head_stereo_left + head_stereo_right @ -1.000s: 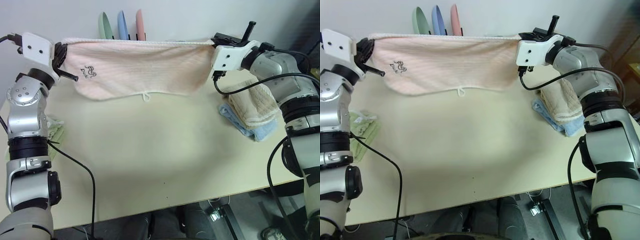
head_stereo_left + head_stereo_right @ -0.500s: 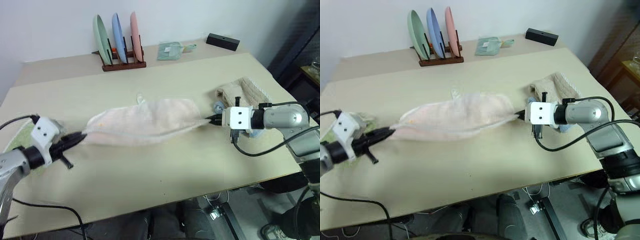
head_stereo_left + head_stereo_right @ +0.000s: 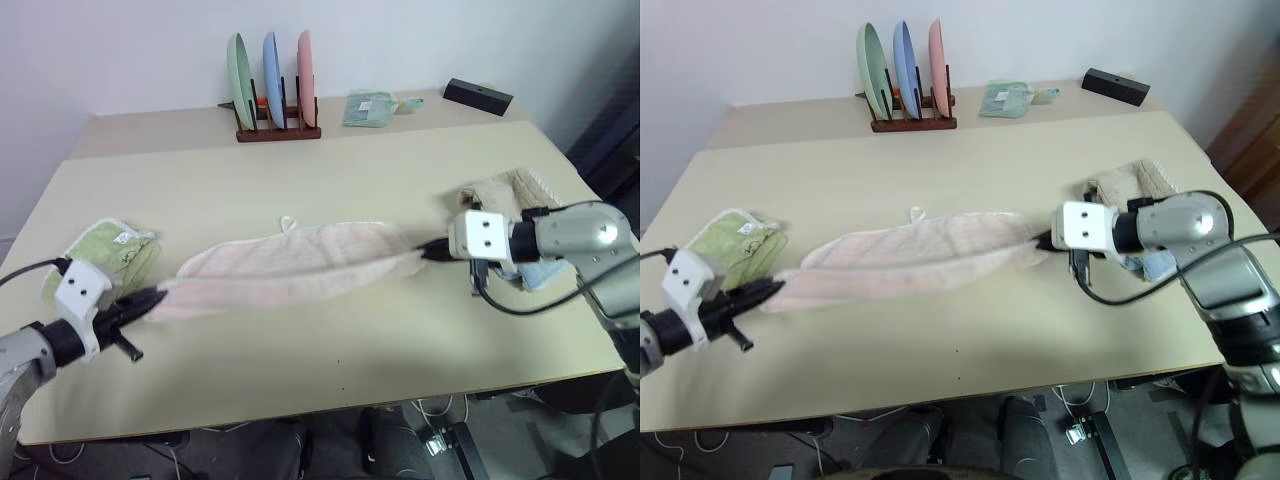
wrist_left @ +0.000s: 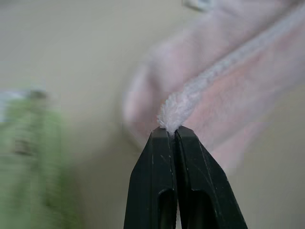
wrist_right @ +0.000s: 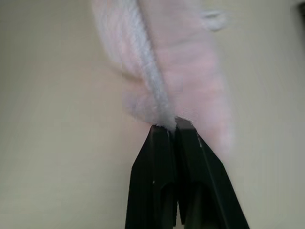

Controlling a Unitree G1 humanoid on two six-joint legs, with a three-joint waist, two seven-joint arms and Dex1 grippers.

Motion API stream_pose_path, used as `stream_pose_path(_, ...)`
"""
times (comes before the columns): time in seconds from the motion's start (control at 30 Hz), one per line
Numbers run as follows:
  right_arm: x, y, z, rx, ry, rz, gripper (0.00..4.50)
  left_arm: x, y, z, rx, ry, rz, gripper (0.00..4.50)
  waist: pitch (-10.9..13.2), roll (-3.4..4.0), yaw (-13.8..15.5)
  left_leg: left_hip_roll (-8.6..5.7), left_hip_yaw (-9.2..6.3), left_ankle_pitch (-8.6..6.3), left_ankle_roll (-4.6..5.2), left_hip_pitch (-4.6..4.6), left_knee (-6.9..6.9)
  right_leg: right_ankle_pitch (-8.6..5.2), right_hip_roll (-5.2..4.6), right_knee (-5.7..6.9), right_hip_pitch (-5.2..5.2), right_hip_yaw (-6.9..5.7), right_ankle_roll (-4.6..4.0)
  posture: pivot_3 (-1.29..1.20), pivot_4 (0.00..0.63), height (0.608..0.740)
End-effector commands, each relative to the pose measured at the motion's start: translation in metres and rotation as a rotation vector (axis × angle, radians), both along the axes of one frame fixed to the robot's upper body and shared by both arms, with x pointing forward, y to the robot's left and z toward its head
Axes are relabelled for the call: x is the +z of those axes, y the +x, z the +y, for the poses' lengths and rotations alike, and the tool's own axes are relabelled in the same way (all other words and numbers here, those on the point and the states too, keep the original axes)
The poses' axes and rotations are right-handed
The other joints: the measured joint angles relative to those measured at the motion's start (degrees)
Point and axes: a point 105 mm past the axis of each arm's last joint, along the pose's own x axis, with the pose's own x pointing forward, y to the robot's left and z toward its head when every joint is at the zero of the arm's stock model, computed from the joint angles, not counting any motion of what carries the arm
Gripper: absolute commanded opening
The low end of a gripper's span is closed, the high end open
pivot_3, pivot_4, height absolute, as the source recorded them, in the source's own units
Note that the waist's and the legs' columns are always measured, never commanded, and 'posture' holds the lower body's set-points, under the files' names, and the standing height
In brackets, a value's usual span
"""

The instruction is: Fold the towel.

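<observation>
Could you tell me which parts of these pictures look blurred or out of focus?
Left wrist view: the black fingers are fairly crisp, the pink towel and green towel beyond are soft. Right wrist view: the towel smears along its length. Left eye view: the towel's edge near the left gripper looks slightly smeared.

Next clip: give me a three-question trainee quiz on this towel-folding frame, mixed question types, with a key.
1. True or false: the pale pink terry towel hangs clear above the beige table.
2. What does the left pincer grip?
A. the folded light green towel
B. an end of the pink towel
C. nothing
3. How many upright plates stand in the wooden rack?

Key: 1 false, it lies stretched along the table; 2 B, and the right pincer grips the opposite end; 3 three.
</observation>
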Motion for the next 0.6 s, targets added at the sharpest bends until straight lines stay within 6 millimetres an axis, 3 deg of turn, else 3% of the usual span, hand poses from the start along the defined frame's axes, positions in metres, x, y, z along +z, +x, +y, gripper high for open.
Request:
stream_pose_path(0.03, 0.001, 0.026, -0.003, -0.042, -0.004, -0.080, 0.01, 0.001, 0.014, 0.003, 0.021, 0.012, -0.036, 0.00, -0.02, -0.04, -0.15, 0.00, 0.00, 0.00, 0.01, -0.04, 0.00, 0.01, 0.00, -0.03, -0.04, 0.00, 0.01, 0.00, 0.150, 0.740)
stream_pose_path(0.27, -0.015, 0.064, 0.005, -0.059, -0.037, -0.134, 0.01, -0.011, 0.044, 0.002, 0.057, 0.010, -0.045, 0.00, -0.02, -0.04, -1.22, -0.01, 0.01, 0.01, 0.01, -0.10, -0.01, 0.03, 0.03, -0.01, -0.15, -0.06, 0.03, 0.00, 0.150, 0.740)
stream_pose_path(0.6, -0.021, 0.085, 0.014, -0.108, 0.023, -0.177, 0.01, -0.029, 0.053, 0.012, 0.140, -0.005, -0.010, 0.00, -0.02, -0.03, -3.30, 0.00, -0.04, 0.01, 0.00, -0.13, -0.05, 0.03, 0.07, 0.00, -0.23, -0.08, 0.03, 0.00, 0.150, 0.740)
